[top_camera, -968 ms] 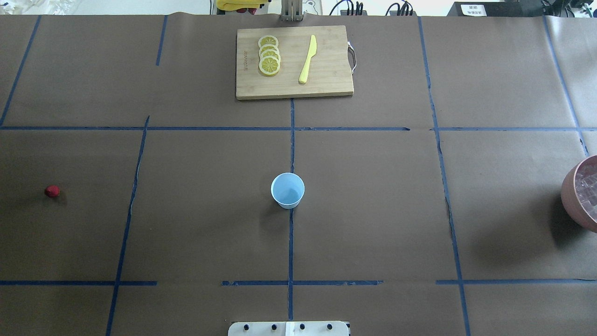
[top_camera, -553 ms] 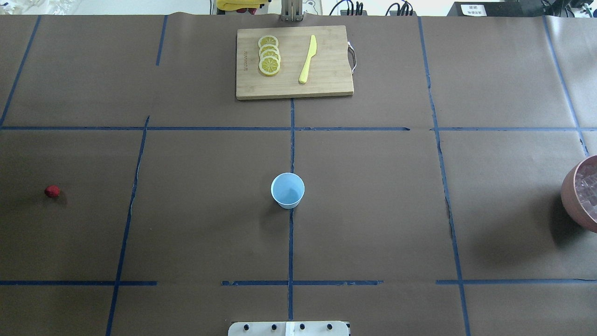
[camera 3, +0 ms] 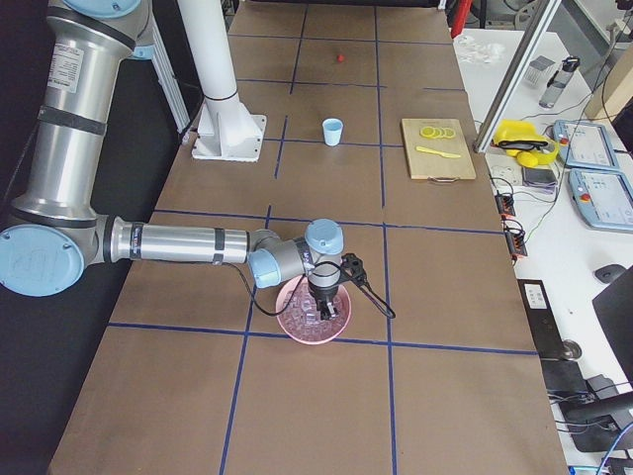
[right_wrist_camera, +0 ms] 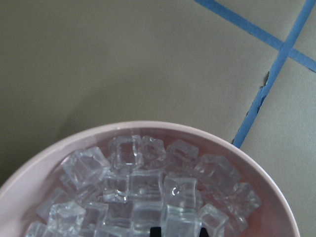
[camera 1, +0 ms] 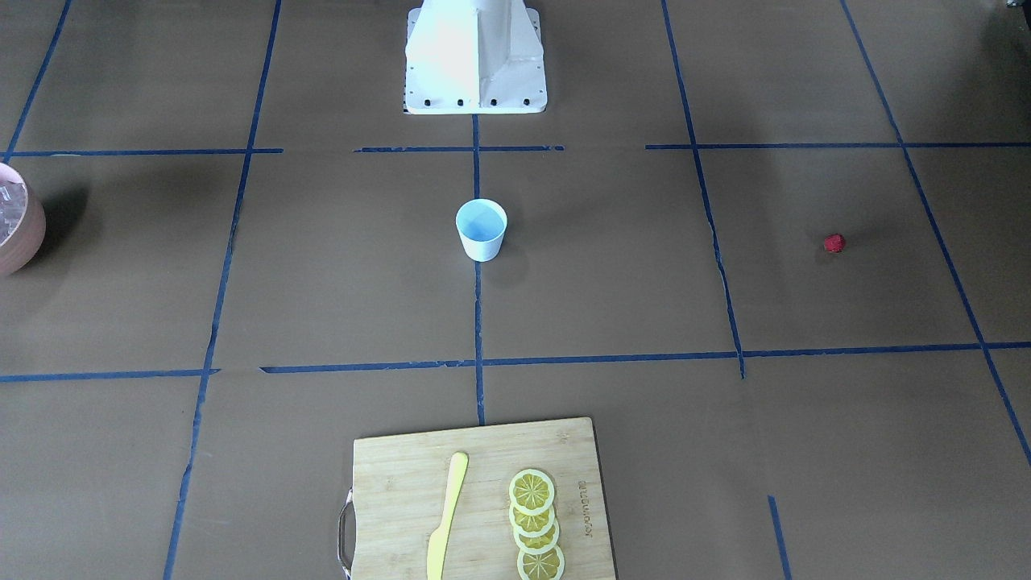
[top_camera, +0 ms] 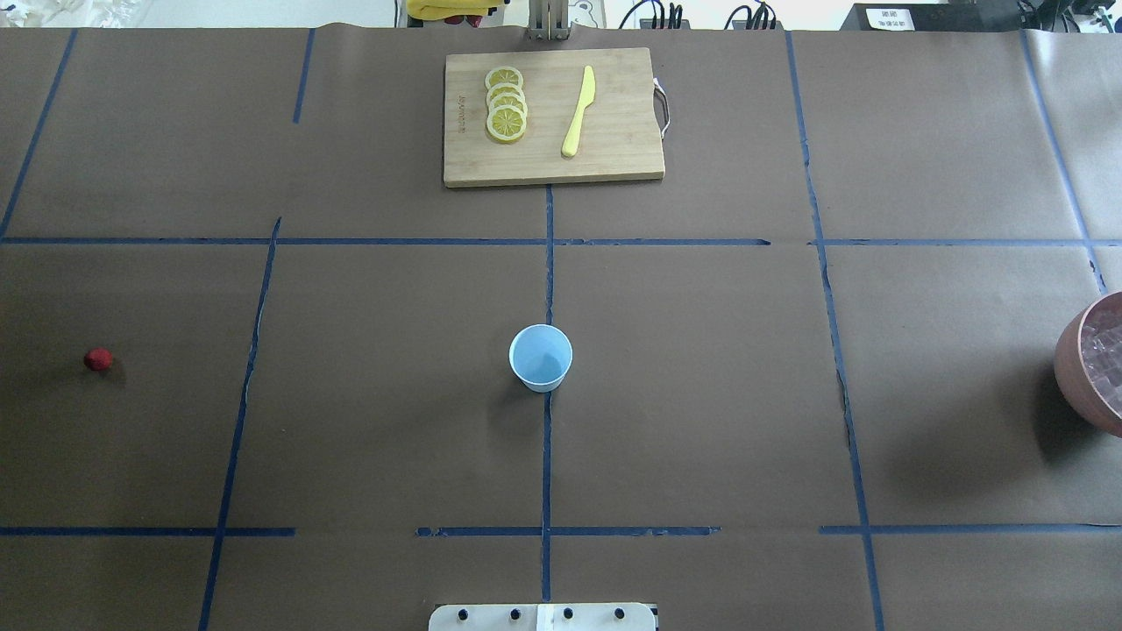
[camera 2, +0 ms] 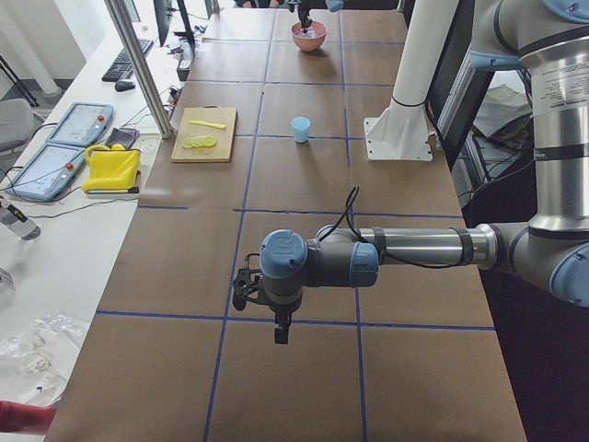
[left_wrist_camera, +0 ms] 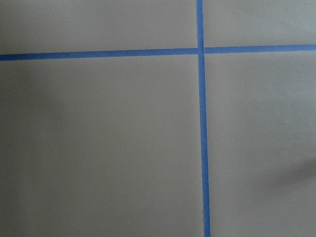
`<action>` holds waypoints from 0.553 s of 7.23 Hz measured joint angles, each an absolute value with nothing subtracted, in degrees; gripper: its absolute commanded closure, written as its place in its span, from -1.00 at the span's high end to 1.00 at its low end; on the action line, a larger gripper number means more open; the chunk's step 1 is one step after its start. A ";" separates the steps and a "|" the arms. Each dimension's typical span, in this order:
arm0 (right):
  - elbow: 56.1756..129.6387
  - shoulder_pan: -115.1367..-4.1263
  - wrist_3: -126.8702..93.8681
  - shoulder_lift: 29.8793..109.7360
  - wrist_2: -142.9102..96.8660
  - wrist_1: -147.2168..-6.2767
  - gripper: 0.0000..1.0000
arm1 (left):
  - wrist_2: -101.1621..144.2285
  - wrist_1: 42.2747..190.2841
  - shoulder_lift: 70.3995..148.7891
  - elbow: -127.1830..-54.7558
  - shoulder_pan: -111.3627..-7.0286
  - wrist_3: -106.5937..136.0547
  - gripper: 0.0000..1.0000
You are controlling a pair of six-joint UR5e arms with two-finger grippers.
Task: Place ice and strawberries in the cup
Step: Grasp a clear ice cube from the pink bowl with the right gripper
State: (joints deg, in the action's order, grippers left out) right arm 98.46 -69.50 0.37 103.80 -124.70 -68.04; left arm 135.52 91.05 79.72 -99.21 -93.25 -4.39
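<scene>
The right pincer [camera 3: 323, 297] hangs low over the pink bowl [right_wrist_camera: 163, 127], tips pointing down at the heap of ice [right_wrist_camera: 148, 192]. I cannot tell if its fingers are apart or together, because only the far side views show it. The job right now looks like picking up one ice cube. To do it well, the pincer should open a bit wider than one cube, pick a cube on top of the heap, and go straight down so a finger slides in on each flat side. The cubes look smooth and slippery, so the squeeze should be slow and soft, or the cube may pop out. Then it should lift straight up, clear of the rim. The cup [top_camera: 541, 357] stands upright in the middle of the bench [top_camera: 701, 394], well apart from the bowl, and looks empty. The cube should be let go low over its mouth. The left pincer [camera 2: 281, 333] hangs over bare bench by the blue tape [left_wrist_camera: 201, 123], and I cannot tell its state either. The strawberry [top_camera: 98, 358] lies alone, far off on the robot's left
</scene>
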 measured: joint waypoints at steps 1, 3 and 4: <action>98.72 -70.49 0.32 102.84 -125.05 -68.44 -0.99 | 135.53 91.06 79.72 -99.22 -93.25 -4.40 1.00; 99.52 -72.51 -0.92 98.68 -125.26 -70.95 -1.00 | 135.59 91.00 79.72 -99.23 -93.25 -4.40 1.00; 100.31 -72.78 -3.80 96.66 -125.76 -71.60 -1.00 | 135.60 90.98 79.69 -99.22 -93.25 -4.39 1.00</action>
State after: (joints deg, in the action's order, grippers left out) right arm 100.31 -72.78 -3.80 96.66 -125.76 -71.60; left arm 135.60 90.98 79.69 -99.22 -93.25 -4.39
